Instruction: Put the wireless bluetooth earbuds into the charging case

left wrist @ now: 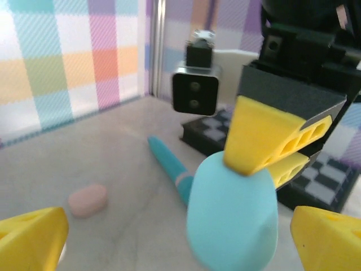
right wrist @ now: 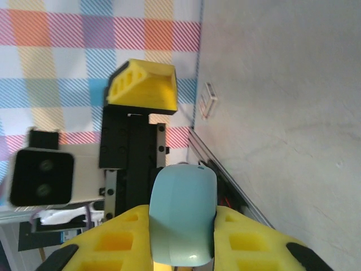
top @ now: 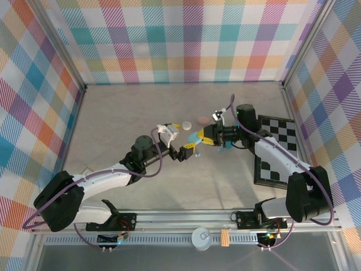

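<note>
My right gripper (right wrist: 181, 248) clamped on teal charging case (right wrist: 183, 209), squeezing both sides. My left gripper (top: 185, 151) spread wide, just beside case.

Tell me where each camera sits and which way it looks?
Top external: above and behind the arm bases, looking down; both arms show.
Left wrist: faces the right gripper; own yellow fingertips at the bottom corners.
Right wrist: faces the left gripper; own fingers below.
Both wrists share the smooth teal pebble-shaped plastic case, clamped by the right gripper.

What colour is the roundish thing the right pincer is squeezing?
Light teal. The case shows best in the left wrist view.
</note>
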Tool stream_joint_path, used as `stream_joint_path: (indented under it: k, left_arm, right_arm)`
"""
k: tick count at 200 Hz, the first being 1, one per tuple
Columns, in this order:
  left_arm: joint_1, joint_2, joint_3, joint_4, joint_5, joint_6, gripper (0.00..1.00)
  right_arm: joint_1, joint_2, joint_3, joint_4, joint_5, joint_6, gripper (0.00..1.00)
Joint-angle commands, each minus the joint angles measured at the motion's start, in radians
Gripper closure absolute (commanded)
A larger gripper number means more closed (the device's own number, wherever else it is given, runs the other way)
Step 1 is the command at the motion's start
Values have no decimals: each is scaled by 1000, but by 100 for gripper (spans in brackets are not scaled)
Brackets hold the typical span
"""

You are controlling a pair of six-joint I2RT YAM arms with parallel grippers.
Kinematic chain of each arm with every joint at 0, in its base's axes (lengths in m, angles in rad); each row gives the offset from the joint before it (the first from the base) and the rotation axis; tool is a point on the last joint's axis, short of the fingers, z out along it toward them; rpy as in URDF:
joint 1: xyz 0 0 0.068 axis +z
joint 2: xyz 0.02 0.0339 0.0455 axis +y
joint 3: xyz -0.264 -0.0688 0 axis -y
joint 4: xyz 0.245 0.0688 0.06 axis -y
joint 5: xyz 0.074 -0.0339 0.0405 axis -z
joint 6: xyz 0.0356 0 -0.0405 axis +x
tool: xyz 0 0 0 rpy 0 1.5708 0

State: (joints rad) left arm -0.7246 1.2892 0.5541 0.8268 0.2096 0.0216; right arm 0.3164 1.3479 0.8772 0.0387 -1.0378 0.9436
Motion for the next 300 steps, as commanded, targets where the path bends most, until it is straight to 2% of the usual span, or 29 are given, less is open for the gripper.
stream_joint_path:
  k: [1,23,64,106,128,156,204,300]
  left_arm:
    - [59,47,-26,338,65,-115,0]
    - [120,146,-4,538,131,-210,0]
    - [128,212,110,526,324,-144,0]
    - [137,258,157,531,417,-112,1]
    - [142,277,184,532,448,-107,5]
    - [143,299,222,534,525,-133,19]
    - [146,304,224,535,521,-120,34]
    - [146,322,248,536,527,-145,47]
  right_arm:
    - [-19,-20,-23,293,-51,239,91]
    - [-25,11,-29,556,-45,456,92]
    - [-24,33,3,721,0,588,95]
    - [-11,59,5,861,25,689,96]
    - [-2,69,11,895,25,717,96]
    - [5,79,22,858,13,715,97]
    - [7,100,25,905,22,755,98]
    - [15,101,24,861,22,720,98]
